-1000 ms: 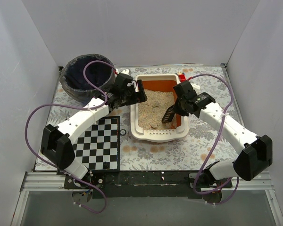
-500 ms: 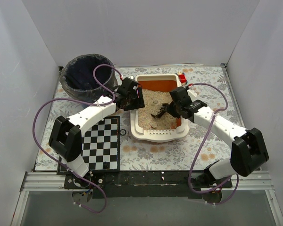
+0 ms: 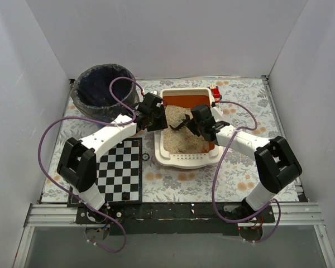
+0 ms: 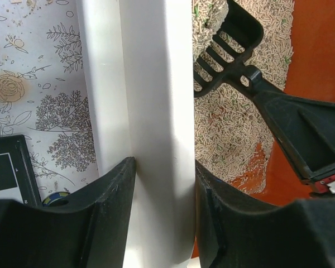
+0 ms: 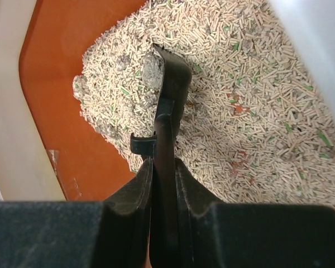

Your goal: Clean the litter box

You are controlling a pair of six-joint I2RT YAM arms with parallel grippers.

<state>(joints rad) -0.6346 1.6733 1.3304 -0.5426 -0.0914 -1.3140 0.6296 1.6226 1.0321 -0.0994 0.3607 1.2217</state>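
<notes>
Two robot arms are seen from above, bolted at the near edge of a flower-patterned bench [image 3: 240, 173]. A black-and-white chessboard mat [image 3: 120, 170] is laid flat on the near left of the bench, just beside the left arm [image 3: 109, 137].

Beyond the mat, at the middle of the bench, the litter box [image 3: 188, 159] is set with a short end facing the arms. Its near and middle part is filled with beige litter [image 3: 184, 142]. At its far end the orange floor [image 3: 184, 102] is left bare.

The box's left wall [image 4: 151, 111] is pinched by the left jaws, one black finger outside it and one inside. The right arm [image 3: 240, 139] is reached across the box from the right. The right jaws are pressed onto the handle of a black slotted scoop [image 5: 170, 95], which is held on edge. The scoop's head is pointed toward the left wall, near the left jaws. A grey clump [image 5: 152, 70] is seen against the head, with some litter carried on the slots. Whether the scoop is touching the litter bed cannot be told.

A small red item [image 3: 215, 92] is seen just beside the box's far right corner. At the far left, near the box, a round bin [image 3: 103, 89] lined with a dark bag is stood.
</notes>
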